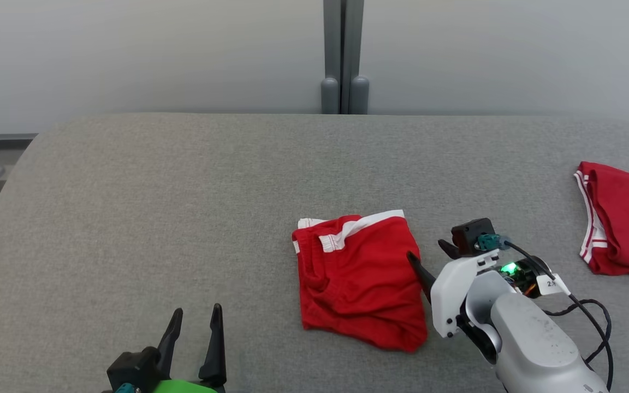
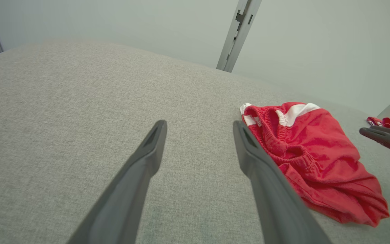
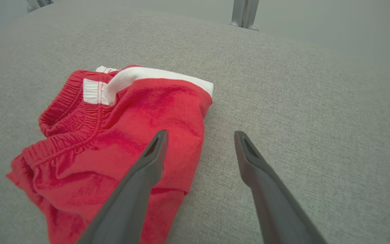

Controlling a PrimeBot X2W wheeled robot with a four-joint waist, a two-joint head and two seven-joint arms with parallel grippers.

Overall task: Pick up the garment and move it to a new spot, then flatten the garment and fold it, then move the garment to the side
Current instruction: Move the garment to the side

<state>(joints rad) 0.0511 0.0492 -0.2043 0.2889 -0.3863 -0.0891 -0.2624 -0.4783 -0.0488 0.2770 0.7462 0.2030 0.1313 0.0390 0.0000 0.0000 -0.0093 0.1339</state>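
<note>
The garment point(image 1: 358, 278), a pair of red shorts with white trim, lies a little right of centre in the lower half of the head view, on the grey bench point(image 1: 183, 191). It is doubled over into a compact, roughly square bundle, with the elastic waistband and a white band at its upper edge and some rumpling along the bottom. Judged from that shape, the flattening and folding are still to be done, and the shift to the side after them. The right pincer point(image 1: 426, 250) sits just beside the bundle's right edge with its fingers spread wide and nothing between them. The left pincer point(image 1: 196, 314) rests at the lower left of the head view, also wide and empty, well apart from the cloth. A second red garment point(image 1: 625, 218) lies at the far right edge, and a grey post point(image 1: 343, 54) stands against the pale wall behind. The right wrist view adds what the head view hides: one finger hangs over the shorts' edge and the other over bare bench, so the spread fingers straddle that edge. Whether the finger touches the cloth cannot be told. The left wrist view shows the gathered waistband opening side-on, with a dark finger of the other arm at its right edge.
</note>
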